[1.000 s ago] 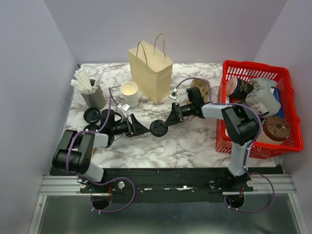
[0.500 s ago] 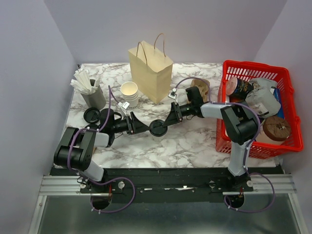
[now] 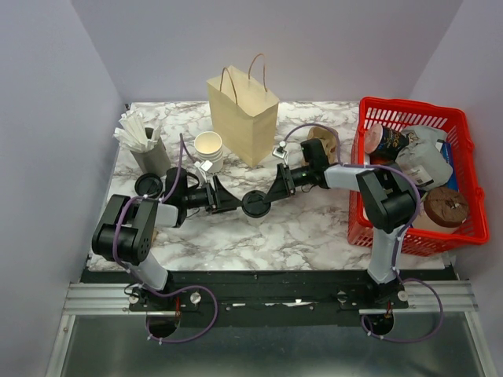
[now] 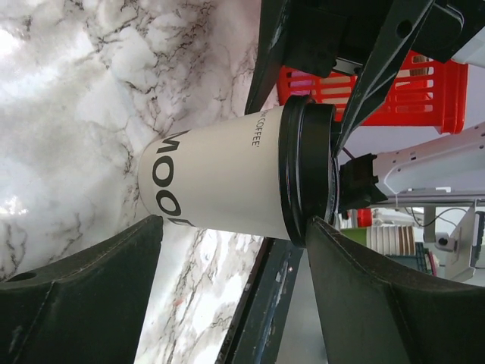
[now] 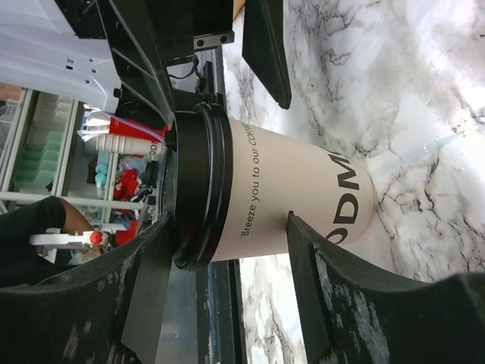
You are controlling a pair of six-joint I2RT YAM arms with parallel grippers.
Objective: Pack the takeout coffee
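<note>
The takeout coffee [image 3: 255, 204], a white paper cup with a black lid, stands upright at the middle of the marble table. My right gripper [image 3: 265, 199] reaches in from the right and is part open, its fingertips against it. In the right wrist view one finger [image 5: 144, 265] lies against the lid and the other finger [image 5: 307, 258] presses the cup [image 5: 288, 189] wall. My left gripper [image 3: 234, 204] comes in from the left, open, with its fingertips at the left side of the same cup [image 4: 220, 178]. The paper bag [image 3: 242, 118] stands upright behind, handles up.
A stack of lidless white cups [image 3: 209, 149] stands left of the bag. A grey holder of stir sticks [image 3: 151, 153] and loose black lids [image 3: 148, 184] sit at the left. A red basket [image 3: 369, 118] with packaged items fills the right side.
My left gripper has barely moved. The right gripper and the cup have stayed where they were.
</note>
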